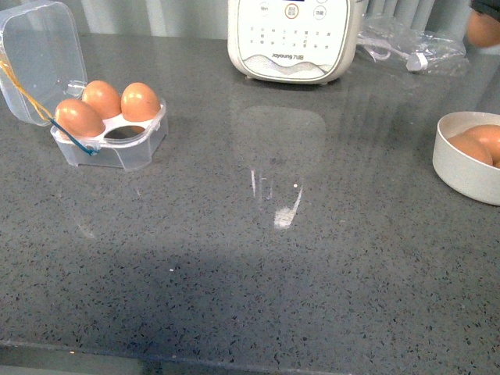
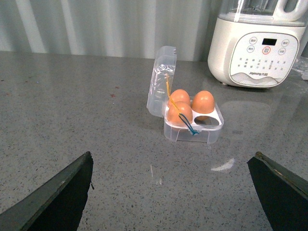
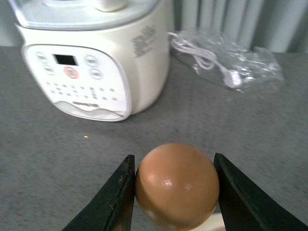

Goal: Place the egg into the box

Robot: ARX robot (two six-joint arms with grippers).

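Right gripper (image 3: 175, 192) clamped across egg (image 3: 176, 185) at its widest girth, above the counter (image 3: 269, 144). Shell judged light, smooth and brittle: minimal squeeze advised. Left gripper (image 2: 171, 192) spread wide, empty. Beyond, box (image 1: 137, 155), lid (image 1: 35, 55) up, one cup (image 1: 123, 133) vacant.

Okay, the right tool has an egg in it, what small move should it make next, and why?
Probably carry it leftward toward the box, aiming for the empty cup. The right tool is shut on the egg, so the grasp looks done. The box stands open with its lid back, three eggs seated and only that one cup free.
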